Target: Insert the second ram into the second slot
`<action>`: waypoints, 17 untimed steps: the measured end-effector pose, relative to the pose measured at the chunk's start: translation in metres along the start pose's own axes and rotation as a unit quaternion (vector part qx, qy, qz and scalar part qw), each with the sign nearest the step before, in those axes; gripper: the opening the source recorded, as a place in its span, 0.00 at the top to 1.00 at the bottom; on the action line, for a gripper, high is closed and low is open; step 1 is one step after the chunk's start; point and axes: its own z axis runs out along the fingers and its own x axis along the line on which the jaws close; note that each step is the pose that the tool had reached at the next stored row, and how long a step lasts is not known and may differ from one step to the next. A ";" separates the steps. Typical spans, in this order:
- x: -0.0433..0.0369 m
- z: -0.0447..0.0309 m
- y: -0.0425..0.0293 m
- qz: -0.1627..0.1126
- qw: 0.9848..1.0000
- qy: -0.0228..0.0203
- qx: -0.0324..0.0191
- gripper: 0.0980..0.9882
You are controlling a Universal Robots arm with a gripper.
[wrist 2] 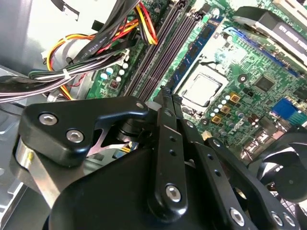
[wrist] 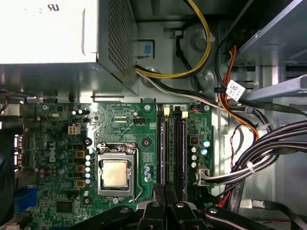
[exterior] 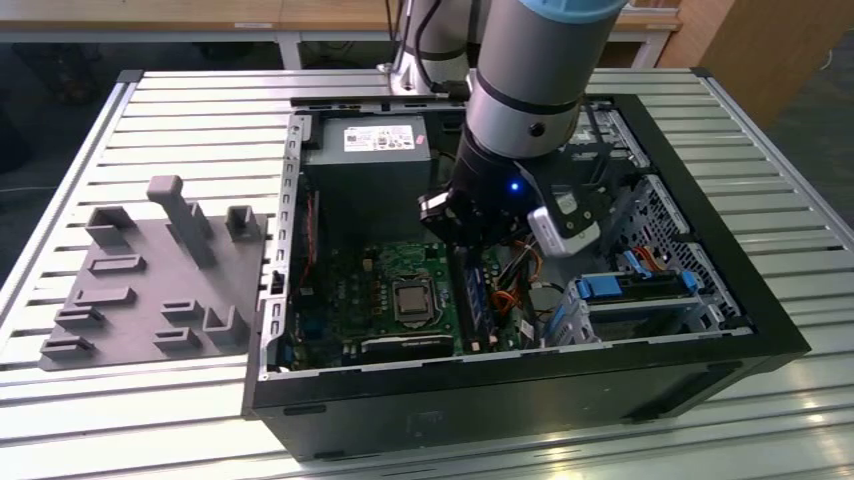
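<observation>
Closed gripper (wrist 2: 164, 96) hangs over slots (wrist 2: 163, 52), holding blue ram (wrist 2: 199, 45).

Open tower case (exterior: 767, 330) lies on its side, mid-frame, on the slatted metal table (exterior: 80, 420). Grey power supply (exterior: 367, 165) sits upper left inside, with the bare CPU below it. Over at the exterior view's left, a grey fixture plate (exterior: 134, 300) with upright posts sits just beside the case.
</observation>
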 end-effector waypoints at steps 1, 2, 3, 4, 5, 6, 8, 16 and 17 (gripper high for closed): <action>-0.0001 0.0014 0.0000 -0.001 1.000 0.000 0.000 0.98; -0.0002 0.0031 -0.0001 -0.002 1.000 0.000 0.000 0.98; -0.0003 0.0049 -0.0001 -0.002 1.000 0.000 0.000 0.98; -0.0004 0.0067 -0.0002 -0.002 1.000 0.000 0.000 0.98; -0.0005 0.0082 -0.0002 -0.002 1.000 0.000 0.000 0.98; -0.0006 0.0096 -0.0003 -0.002 1.000 0.000 0.000 0.98; -0.0010 0.0122 -0.0003 -0.002 1.000 0.000 0.000 0.98; -0.0019 0.0176 -0.0001 -0.009 1.000 0.000 0.000 0.98; -0.0020 0.0182 -0.0001 -0.009 1.000 0.000 0.000 0.98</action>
